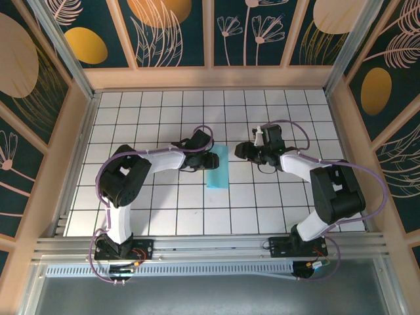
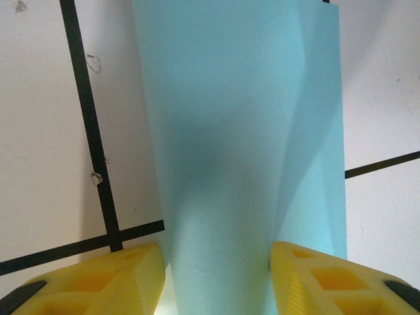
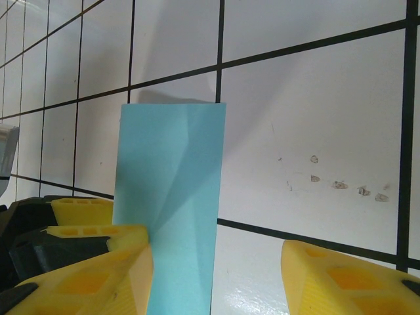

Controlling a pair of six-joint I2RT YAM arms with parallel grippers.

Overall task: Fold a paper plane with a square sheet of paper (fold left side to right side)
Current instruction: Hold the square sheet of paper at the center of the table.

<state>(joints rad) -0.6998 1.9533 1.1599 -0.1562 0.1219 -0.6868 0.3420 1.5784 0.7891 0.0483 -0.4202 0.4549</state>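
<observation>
Two hands low over table (image 1: pixel 164 210), both apart. Left hand (image 2: pixel 216 289) astride folded paper (image 2: pixel 236 131), strip between fingers. Right hand (image 3: pixel 216 282) just beside paper's end.

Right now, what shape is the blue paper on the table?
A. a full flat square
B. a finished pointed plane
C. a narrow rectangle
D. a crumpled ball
C: the blue paper lies as a narrow rectangle, clearly longer than it is wide, with straight edges and square corners.
</observation>
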